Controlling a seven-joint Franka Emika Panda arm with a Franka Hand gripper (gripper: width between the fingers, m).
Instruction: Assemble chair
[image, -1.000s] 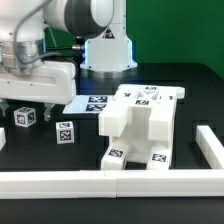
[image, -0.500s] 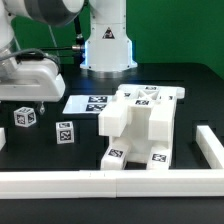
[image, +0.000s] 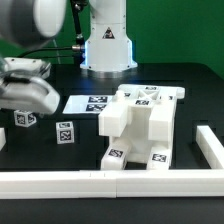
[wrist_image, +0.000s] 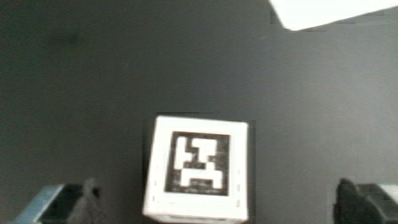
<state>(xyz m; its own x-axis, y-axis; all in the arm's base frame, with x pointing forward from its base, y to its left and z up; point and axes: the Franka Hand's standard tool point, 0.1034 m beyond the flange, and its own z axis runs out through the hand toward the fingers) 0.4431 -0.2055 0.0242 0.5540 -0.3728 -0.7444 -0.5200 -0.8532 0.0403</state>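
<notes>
The chair's largest assembled white part (image: 140, 125) stands in the middle of the black table, tags on its faces. Two small tagged white blocks lie at the exterior view's left, one (image: 25, 118) under my hand and one (image: 65, 131) nearer the middle. My gripper (image: 25, 104) hangs over the leftmost block. In the wrist view, a tagged white block (wrist_image: 196, 165) lies between my two dark fingertips (wrist_image: 71, 203). They stand wide apart on either side of it without touching. The gripper (wrist_image: 217, 208) is open and holds nothing.
The marker board (image: 90, 103) lies flat behind the blocks. A long white border rail (image: 100, 182) runs along the front and turns up the exterior view's right side (image: 210, 150). The robot base (image: 108, 45) stands at the back. A white corner (wrist_image: 338, 10) shows in the wrist view.
My hand has moved toward the exterior view's left, closer over the leftmost small block. The parts on the table have not moved. The jaws stayed open.
</notes>
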